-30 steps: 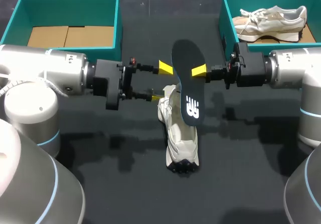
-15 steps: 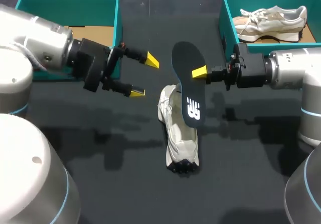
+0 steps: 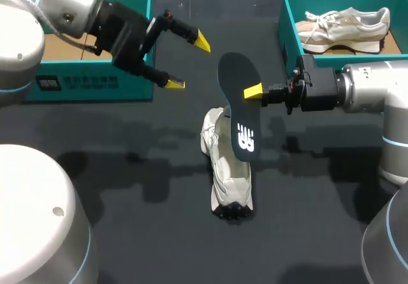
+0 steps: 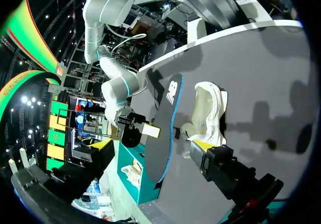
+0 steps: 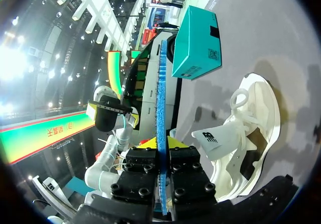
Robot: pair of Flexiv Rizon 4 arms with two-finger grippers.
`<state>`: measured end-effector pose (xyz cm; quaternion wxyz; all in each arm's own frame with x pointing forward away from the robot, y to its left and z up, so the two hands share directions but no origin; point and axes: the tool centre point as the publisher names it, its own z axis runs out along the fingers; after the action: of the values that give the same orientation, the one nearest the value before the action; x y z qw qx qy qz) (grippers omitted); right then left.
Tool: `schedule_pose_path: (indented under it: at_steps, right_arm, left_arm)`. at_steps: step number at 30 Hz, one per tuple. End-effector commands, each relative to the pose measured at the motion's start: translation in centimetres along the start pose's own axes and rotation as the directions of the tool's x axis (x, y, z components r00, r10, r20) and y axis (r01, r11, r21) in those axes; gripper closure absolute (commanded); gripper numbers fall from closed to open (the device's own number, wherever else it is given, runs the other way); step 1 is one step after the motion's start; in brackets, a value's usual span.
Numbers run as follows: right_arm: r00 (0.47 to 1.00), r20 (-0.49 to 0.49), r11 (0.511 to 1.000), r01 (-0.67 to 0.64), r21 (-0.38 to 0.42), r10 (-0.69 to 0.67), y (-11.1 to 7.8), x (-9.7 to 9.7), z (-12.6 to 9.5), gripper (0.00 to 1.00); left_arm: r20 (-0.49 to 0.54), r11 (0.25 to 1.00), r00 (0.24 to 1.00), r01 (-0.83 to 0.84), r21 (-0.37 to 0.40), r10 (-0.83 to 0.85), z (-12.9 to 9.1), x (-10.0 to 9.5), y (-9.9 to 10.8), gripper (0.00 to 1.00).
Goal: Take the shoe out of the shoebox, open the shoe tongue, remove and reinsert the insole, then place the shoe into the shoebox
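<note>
The dark insole (image 3: 237, 115), white-logoed on top and blue underneath, stands on edge by the white shoe (image 3: 228, 176). The right fingers (image 3: 253, 91) clamp it. The left fingers (image 3: 203, 41) are spread apart high above the table, right of the left shoebox.

insole (image 3: 237, 115): white logo mark | left shoebox (image 3: 137, 86) front: white print, too small to read

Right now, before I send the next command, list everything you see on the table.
Dark flat foam insole: one, black, held upright over the table's middle, lower end by the loose shoe.
Loose white lace-up shoe: one, white, on the table's middle.
Empty-of-shoes teal shoebox: one, teal, far left.
Second teal shoebox: one, teal, far right.
Boxed pale shoe: one, off-white, inside the second box.
Black table: one.
Left tool: open, raised beside the left box.
Right tool: shut on the insole.
</note>
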<state>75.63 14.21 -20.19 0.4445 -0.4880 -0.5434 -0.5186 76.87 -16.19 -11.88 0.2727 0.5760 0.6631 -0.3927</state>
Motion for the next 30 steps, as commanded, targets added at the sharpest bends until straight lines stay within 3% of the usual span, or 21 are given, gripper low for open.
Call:
schedule_pose_path:
  at_steps: [1,15,25,30]
  right_arm:
    - [1.0,0.002,1.0,0.0,0.0,0.0,-0.1,0.0,0.0,1.0]
    - [1.0,0.002,1.0,0.0,0.0,0.0,-0.1,0.0,0.0,1.0]
    - [1.0,0.002,1.0,0.0,0.0,0.0,-0.1,0.0,0.0,1.0]
    - [1.0,0.002,1.0,0.0,0.0,0.0,-0.1,0.0,0.0,1.0]
  left_arm:
    - [-0.376,0.999,0.926,0.032,-0.005,-0.031,-0.1,-2.6,1.4,0.0]
    - [-0.727,1.0,0.686,0.016,-0.021,-0.026,1.6,-5.5,3.5,0.0]
    - [-0.854,0.998,0.518,-0.01,-0.069,-0.054,2.6,-7.8,4.5,0.0]
    - [-0.896,0.997,0.441,-0.028,-0.078,-0.057,4.1,-9.4,5.2,0.0]
